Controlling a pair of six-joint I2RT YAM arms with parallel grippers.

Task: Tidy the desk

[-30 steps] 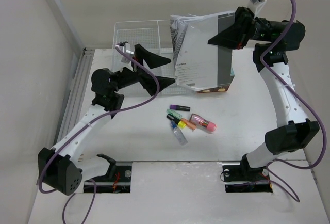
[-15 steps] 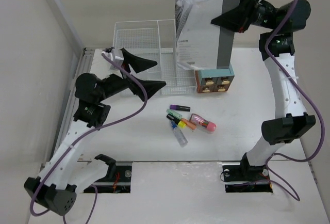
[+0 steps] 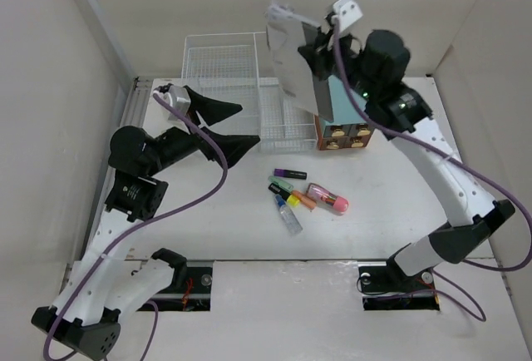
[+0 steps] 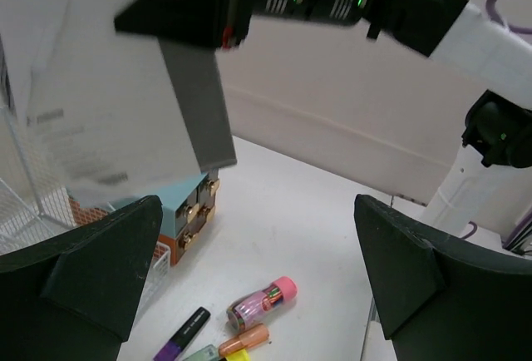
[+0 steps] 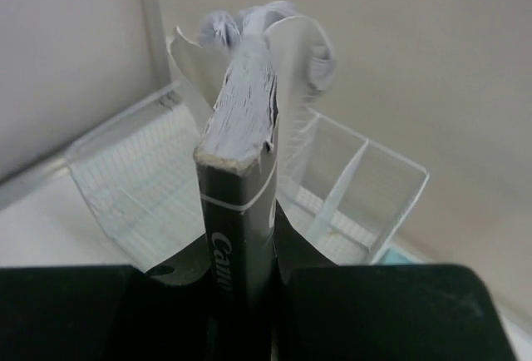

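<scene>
1. The desk [image 3: 399, 186], a flat white top with pale walls around it, lay under both arms and carried everything else in view.
2. The right gripper [image 3: 322, 51] was raised high at the far side. Its jaws were narrow and clamped on a booklet [image 3: 289, 57] at the dark grey spine.
3. The booklet hung in the air, clear of the desk. It had a white cover, and the right wrist view showed "Canon" printed on the spine and the loose page edges curling at the far end.
4. In the top view the booklet was over the right part of a white wire basket [image 3: 218, 60], which stood at the far edge of the desk.
5. A teal drawer box [image 3: 342, 136] with brown drawer fronts stood just beside the basket on its right.
6. The left gripper [image 3: 248, 124] hovered above the desk near the basket's front left corner. Its jaws were spread wide with nothing between them.
7. A loose cluster of markers [image 3: 293, 199] lay on the desk in front of the basket and box. A purple-and-black marker [image 3: 290, 173] lay farthest back and a pink-capped one [image 3: 330, 200] on the right.
</scene>
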